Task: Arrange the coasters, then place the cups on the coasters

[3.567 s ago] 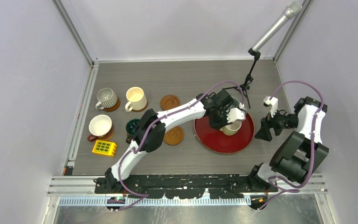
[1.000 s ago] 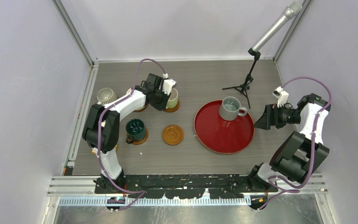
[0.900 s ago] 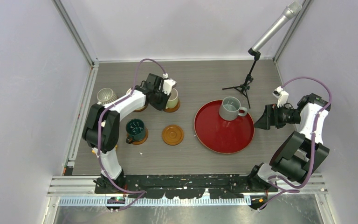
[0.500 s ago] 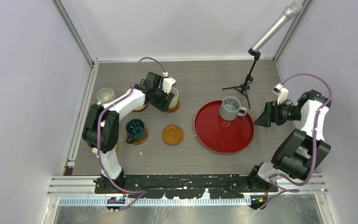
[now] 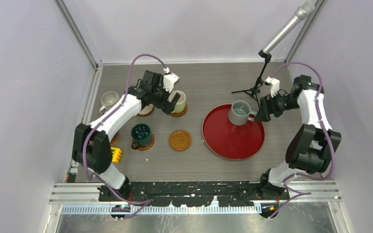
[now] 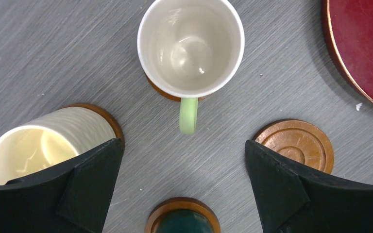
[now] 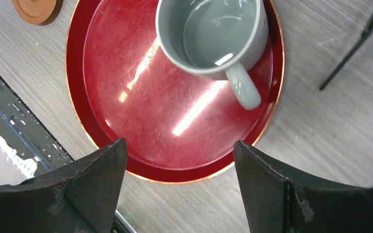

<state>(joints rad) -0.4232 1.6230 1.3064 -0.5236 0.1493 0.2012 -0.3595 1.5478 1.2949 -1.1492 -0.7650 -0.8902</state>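
Observation:
The pale green cup (image 6: 191, 46) stands free on a coaster (image 5: 178, 112), its handle pointing toward my left gripper (image 6: 184, 165), which is open just above and beside it (image 5: 168, 101). Next to it a cream cup (image 6: 43, 141) sits on its coaster. In front of them a dark teal cup (image 5: 141, 133) sits on another coaster. One bare coaster (image 5: 180, 140) lies close by. A ribbed cup (image 5: 109, 100) stands at the far left. The grey-blue cup (image 7: 211, 34) stands on the red tray (image 7: 175, 174). My right gripper (image 5: 263, 111) hangs open at the tray's right edge (image 7: 179, 179).
A microphone tripod (image 5: 252, 90) stands just behind the tray, close to my right arm; one leg (image 7: 359, 43) shows in the right wrist view. A yellow block (image 5: 117, 154) lies by my left arm's elbow. Metal rails border the table on the left and near sides.
My left gripper has opened and let go of the pale green cup, which stays on its coaster, and drawn back slightly. My right arm has moved a little farther back along the tray's edge.

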